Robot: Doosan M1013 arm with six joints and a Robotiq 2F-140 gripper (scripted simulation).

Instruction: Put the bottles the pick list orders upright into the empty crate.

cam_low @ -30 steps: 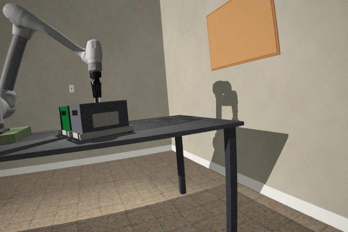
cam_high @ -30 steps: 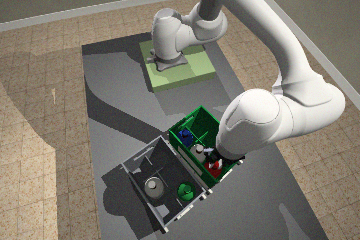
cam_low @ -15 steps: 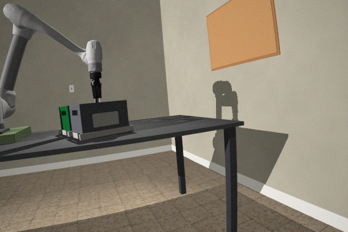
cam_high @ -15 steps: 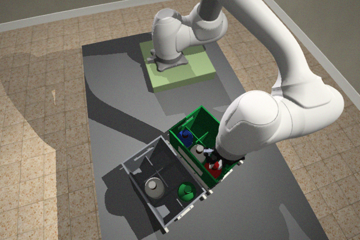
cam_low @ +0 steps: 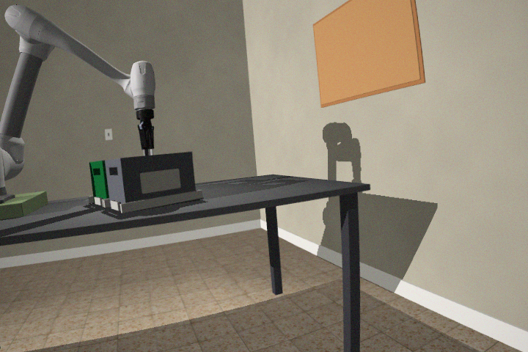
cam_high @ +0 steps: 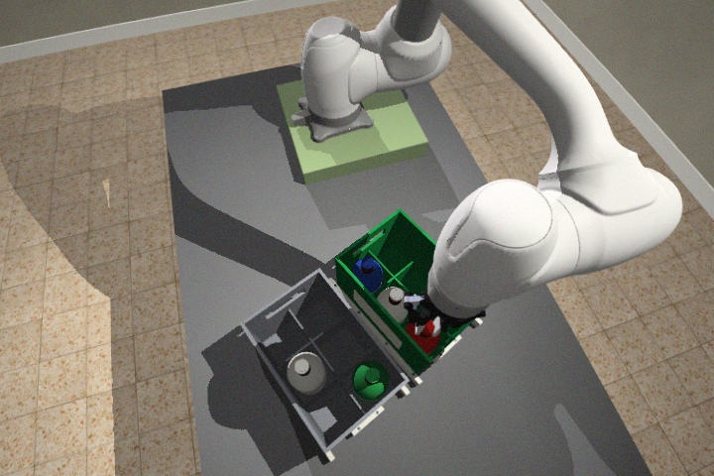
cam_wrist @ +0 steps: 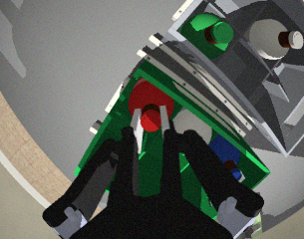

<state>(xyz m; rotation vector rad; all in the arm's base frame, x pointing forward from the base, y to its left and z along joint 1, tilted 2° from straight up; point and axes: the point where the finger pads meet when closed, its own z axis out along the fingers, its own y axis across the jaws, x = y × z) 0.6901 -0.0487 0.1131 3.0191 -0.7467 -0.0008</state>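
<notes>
Beside the blue bottle (cam_high: pixel 367 276) (cam_wrist: pixel 225 149), the green crate's far corner offers open depth, though thin dividers (cam_high: pixel 394 276) cross the crate's middle. The white bottle (cam_high: pixel 393 305) (cam_wrist: pixel 192 124) stands between the blue and red (cam_high: pixel 422 338) (cam_wrist: pixel 151 95) ones, narrowing sideways passage. In the gray crate (cam_high: pixel 288 395) (cam_wrist: pixel 226 75), another white bottle (cam_high: pixel 306 373) (cam_wrist: pixel 269 39) and a green bottle (cam_high: pixel 370 380) (cam_wrist: pixel 206 35) obstruct two places; the corner nearest the green crate's blue bottle is unoccupied. The adjoining crate walls bar low crossing.

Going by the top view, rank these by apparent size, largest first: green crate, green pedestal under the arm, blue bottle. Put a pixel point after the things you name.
1. Green crate (cam_high: pixel 343 286) (cam_low: pixel 100 180) (cam_wrist: pixel 261 171)
2. Green pedestal (cam_high: pixel 406 126) (cam_low: pixel 34 203)
3. Blue bottle (cam_high: pixel 374 277) (cam_wrist: pixel 226 149)
</notes>
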